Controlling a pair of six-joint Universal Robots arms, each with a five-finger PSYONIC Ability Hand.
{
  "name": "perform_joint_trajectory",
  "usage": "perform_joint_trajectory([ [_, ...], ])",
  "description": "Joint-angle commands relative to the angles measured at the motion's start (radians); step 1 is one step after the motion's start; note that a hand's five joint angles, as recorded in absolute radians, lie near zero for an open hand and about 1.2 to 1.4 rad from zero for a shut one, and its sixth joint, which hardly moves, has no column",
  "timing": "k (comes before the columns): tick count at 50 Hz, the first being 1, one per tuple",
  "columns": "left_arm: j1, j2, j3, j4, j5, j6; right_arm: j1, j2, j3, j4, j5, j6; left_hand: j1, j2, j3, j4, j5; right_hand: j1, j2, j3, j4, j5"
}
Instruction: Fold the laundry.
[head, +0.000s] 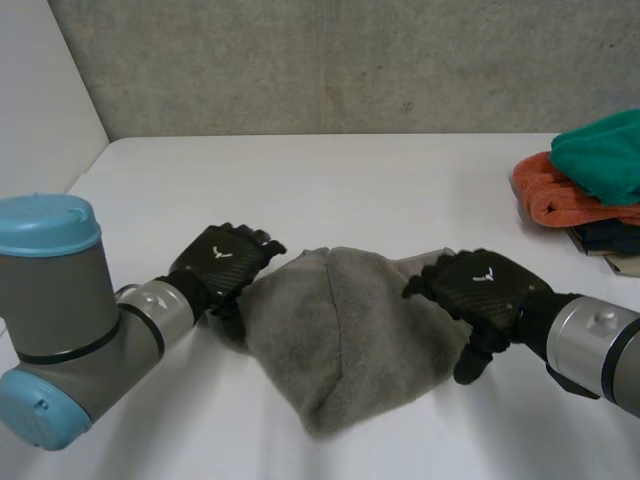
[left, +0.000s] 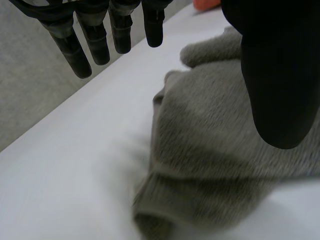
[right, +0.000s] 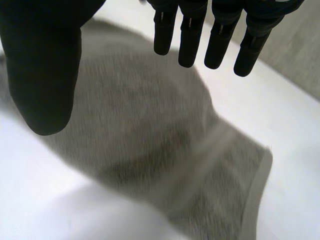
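Grey towel (head: 350, 340) lies in a loose, rumpled heap on the white table (head: 300, 190), towards its near edge, between the two hands. A ridge runs down its middle. One hemmed edge is turned up on the side by the left hand.

Left hand (head: 220, 262): at the towel's left edge, back of hand up. In the left wrist view its fingers (left: 95, 45) hang straight over bare table (left: 65, 175) just beside the towel (left: 215, 150), and the thumb (left: 275, 75) stands apart above the cloth. Nothing is held, and the hand is released.

Right hand (head: 485, 285): at the towel's right edge, fingers drooping over the cloth. In the right wrist view the fingers (right: 220, 35) are straight and spread from the thumb (right: 45, 60), with the towel (right: 150, 130) lying below the palm. Whether the tips touch the cloth cannot be told. No grasp here either, and the hand is relaxed and released. A hemmed corner of the towel reaches out past the fingertips onto the table (right: 295, 150).

At the far right of the table, well apart from the grey towel, is a stack of folded cloths. A green towel (head: 600, 150) is on top and an orange towel (head: 560, 195) is under it, with darker pieces (head: 605, 238) below.

Bare concrete wall (head: 350, 60) stands behind the table.
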Motion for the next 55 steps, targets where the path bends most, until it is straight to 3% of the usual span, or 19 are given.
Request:
perform_joint_trajectory([
  [1,0.057,-0.027,0.002,0.002,0.06,0.062,-0.029,0.108,0.045,-0.084,0.08,-0.133,-0.014,-0.035,-0.034,-0.028,-0.049,-0.024,-0.037,-0.016,-0.009,0.02],
  [7,0.05,-0.095,0.04,-0.039,0.142,0.073,-0.038,0.182,0.068,-0.205,0.125,-0.142,-0.014,-0.035,-0.034,-0.028,-0.049,-0.024,-0.037,-0.016,-0.009,0.02],
  [18,0.016,-0.201,0.128,-0.047,0.071,0.105,-0.004,0.294,0.035,-0.359,0.178,-0.138,0.236,0.215,0.216,0.222,0.201,0.157,0.145,0.166,0.173,0.202],
  [22,0.005,-0.231,0.165,-0.046,0.028,0.128,0.011,0.352,-0.005,-0.376,0.209,-0.138,0.585,0.564,0.564,0.571,0.55,0.412,0.399,0.421,0.428,0.457],
  [24,0.001,-0.238,0.181,-0.042,0.012,0.137,0.017,0.371,-0.025,-0.38,0.221,-0.138,0.84,0.819,0.82,0.826,0.805,0.729,0.716,0.737,0.744,0.773],
  [25,-0.002,-0.238,0.201,-0.027,-0.007,0.139,0.02,0.384,-0.051,-0.388,0.234,-0.133,1.091,1.07,1.071,1.077,1.056,1.016,1.003,1.024,1.031,1.06],
  [26,-0.004,-0.235,0.214,-0.013,-0.018,0.139,0.022,0.386,-0.066,-0.4,0.241,-0.13,1.198,1.178,1.178,1.184,1.164,1.018,1.006,1.027,1.034,1.063],
  [34,-0.001,-0.094,0.344,0.19,-0.203,0.043,0.045,0.32,-0.232,-0.609,0.319,-0.04,1.208,1.187,1.187,1.194,1.173,1.018,1.006,1.027,1.034,1.063],
  [42,0.027,0.04,0.471,0.327,-0.317,-0.059,0.058,0.259,-0.451,-0.741,0.349,0.081,1.208,1.187,1.187,1.194,1.173,1.018,1.006,1.027,1.034,1.063],
  [49,0.042,0.173,0.389,0.225,-0.283,-0.103,0.063,0.23,-0.551,-0.664,0.338,0.146,1.208,1.187,1.187,1.194,1.173,1.018,1.006,1.027,1.034,1.063],
  [55,0.042,0.348,0.15,0.12,-0.185,-0.1,0.045,0.167,-0.577,-0.391,0.295,0.105,1.208,1.187,1.187,1.194,1.173,1.018,1.006,1.027,1.034,1.063],
])
